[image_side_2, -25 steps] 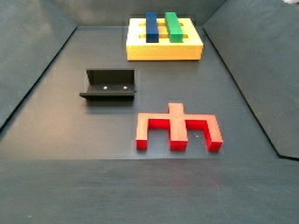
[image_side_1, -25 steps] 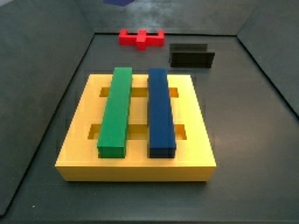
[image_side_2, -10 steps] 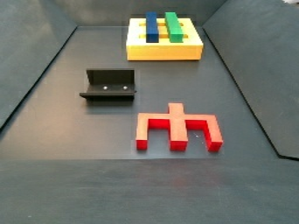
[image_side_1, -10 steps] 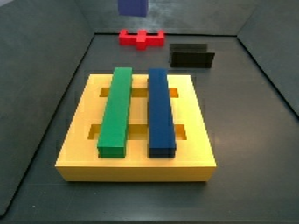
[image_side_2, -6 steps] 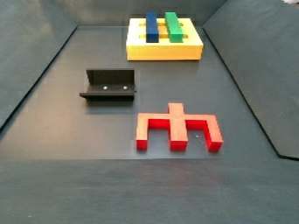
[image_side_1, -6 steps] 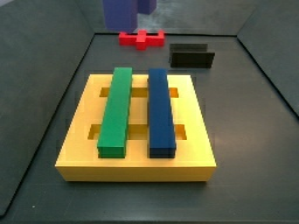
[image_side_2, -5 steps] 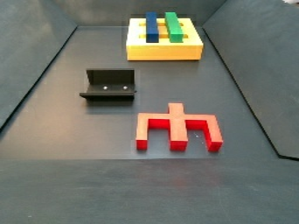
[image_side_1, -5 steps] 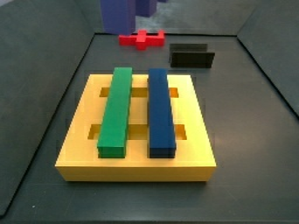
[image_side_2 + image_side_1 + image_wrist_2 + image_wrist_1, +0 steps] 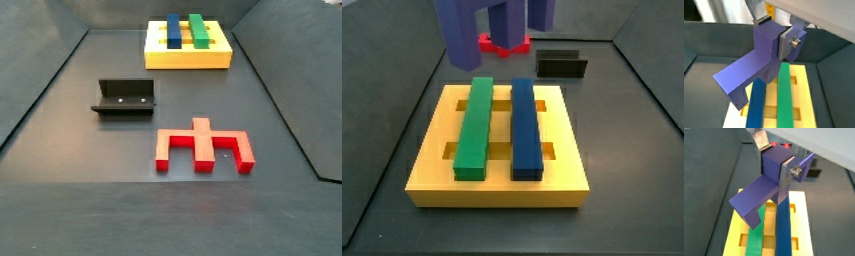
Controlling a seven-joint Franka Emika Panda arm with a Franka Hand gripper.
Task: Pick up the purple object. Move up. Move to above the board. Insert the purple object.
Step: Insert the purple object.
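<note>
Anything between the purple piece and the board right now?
Nothing visible. The gripper holds the purple object in the air over the board; only open air lies between them. The green bar and blue bar already lie in the board.

No text, label, brand, number or sign can be read on anything near the gripper, nor on the gripper itself.

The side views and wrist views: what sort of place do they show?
Probably a lab test cell for insertion tasks: a dark walled floor, a fixture, and a yellow board. The gripper holds the purple object above the board.
</note>
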